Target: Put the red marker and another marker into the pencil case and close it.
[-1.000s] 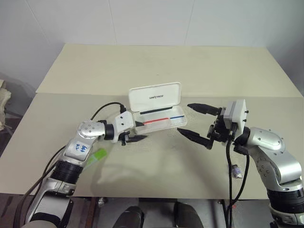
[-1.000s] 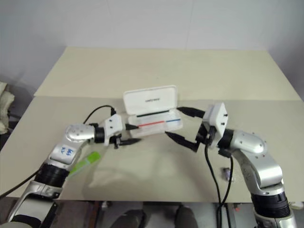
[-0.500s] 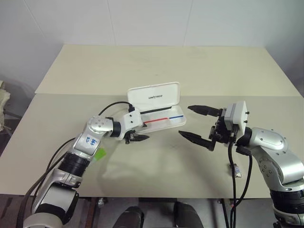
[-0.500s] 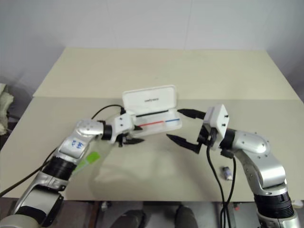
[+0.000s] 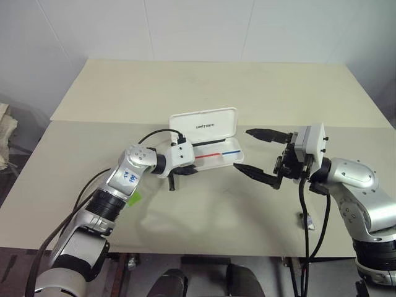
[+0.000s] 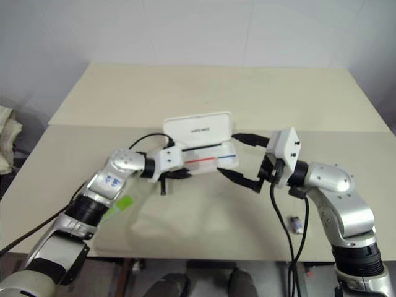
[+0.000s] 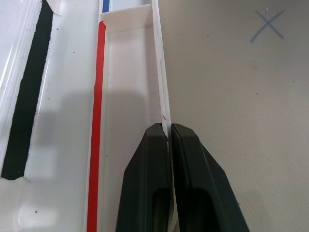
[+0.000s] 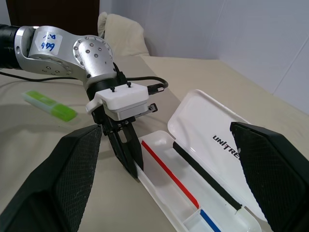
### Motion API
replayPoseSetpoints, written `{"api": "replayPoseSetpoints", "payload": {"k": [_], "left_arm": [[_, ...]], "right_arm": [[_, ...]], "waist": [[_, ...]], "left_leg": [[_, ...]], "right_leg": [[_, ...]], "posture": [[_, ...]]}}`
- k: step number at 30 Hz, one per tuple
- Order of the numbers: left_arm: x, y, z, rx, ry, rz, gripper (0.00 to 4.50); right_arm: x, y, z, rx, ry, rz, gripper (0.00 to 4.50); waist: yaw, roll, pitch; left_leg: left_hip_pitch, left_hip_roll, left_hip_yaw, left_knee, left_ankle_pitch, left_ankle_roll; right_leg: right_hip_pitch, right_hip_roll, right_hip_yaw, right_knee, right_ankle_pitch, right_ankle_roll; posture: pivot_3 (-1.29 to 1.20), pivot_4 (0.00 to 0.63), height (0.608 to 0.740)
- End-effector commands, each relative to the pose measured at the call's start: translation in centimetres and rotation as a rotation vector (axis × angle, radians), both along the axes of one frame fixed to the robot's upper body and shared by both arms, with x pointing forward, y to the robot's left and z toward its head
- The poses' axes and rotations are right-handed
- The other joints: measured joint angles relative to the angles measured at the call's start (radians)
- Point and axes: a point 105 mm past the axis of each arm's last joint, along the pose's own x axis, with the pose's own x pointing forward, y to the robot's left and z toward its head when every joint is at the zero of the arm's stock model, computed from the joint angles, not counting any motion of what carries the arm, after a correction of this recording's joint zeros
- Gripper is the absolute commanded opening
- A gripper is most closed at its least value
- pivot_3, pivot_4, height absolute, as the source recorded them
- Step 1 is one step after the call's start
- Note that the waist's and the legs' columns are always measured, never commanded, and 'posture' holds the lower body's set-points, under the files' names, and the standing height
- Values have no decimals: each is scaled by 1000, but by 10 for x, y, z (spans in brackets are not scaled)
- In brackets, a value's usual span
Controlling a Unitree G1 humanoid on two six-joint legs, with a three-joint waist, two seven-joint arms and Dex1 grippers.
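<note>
Fingers of the left gripper (image 7: 169, 140) are pinched together on the front wall of the pencil case (image 5: 213, 154), probably to hold it steady for loading. Right gripper (image 5: 263, 154) hangs beside the case with fingers wide apart, holding nothing. Inside the open case are red, blue and black strips, but no pen. Green marker (image 8: 49, 105) lies on the table (image 5: 204, 86), behind the left arm.

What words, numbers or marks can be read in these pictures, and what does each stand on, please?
"unitree": inside the pencil case lid, cut off in the right wrist view.
Blue handwriting on the left arm's sticker: unclear, perhaps "699".
Blue "X" mark: drawn on the table.
</note>
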Motion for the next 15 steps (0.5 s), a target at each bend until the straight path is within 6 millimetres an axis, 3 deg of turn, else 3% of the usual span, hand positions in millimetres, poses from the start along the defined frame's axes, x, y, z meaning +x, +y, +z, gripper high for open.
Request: {"api": "replayPoseSetpoints", "payload": {"k": [1,8,15], "left_arm": [[-8,-2,-13,18,41,-21,19],[-34,-26,10,-97,-9,-172,19],[-52,-31,18,-104,-12,-242,19]], "right_arm": [[-2,-4,9,-10,-45,-7,4500],[-6,-6,4,-23,0,0,4500],[-8,-7,2,-33,26,-2,4500]], "waist": [[0,0,0],[-1,0,0],[-8,0,0]], "left_leg": [[0,0,0,0,0,0],[-1,0,0,-3,-1,2],[-6,0,6,-3,-5,7]], "right_leg": [[0,0,0,0,0,0],[-4,-1,0,1,0,0],[-14,-4,-2,4,2,-1]], "posture": [[0,150,740],[0,150,740],[0,150,740]]}}
